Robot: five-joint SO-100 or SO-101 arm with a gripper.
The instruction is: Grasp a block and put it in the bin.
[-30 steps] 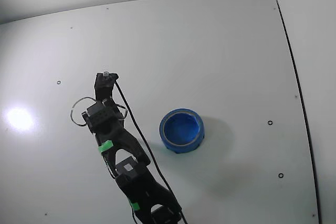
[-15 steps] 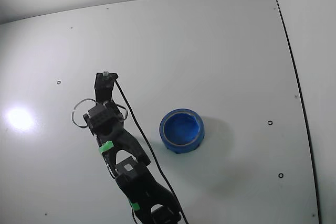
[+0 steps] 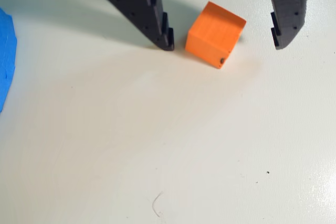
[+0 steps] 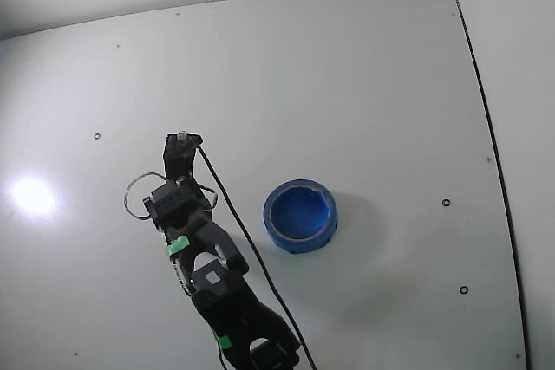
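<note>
- In the wrist view, a sliver of the blue bin [image 3: 5, 56] shows at the left edge, well apart from everything else.
- Right of it, the gripper [image 3: 223, 43] stands low over the table [image 3: 157, 145] with its jaws open, one finger on each side of the block [image 3: 214, 34].
- The block looks orange here and sits on the table between the fingers: the left finger tip is just beside its left face, the right finger stands clear of it. I cannot tell whether the left tip touches.
- In the fixed view the arm [image 4: 204, 257] is on the left and hides the block; the bin [image 4: 300, 215] lies to its right, and its inside looks empty.
- Progress, as I judge it: the approach is done and the block is framed. Closing, lifting, carrying to the bin and letting go are all left.
- Count: one block, one bin, one arm with one gripper.
</note>
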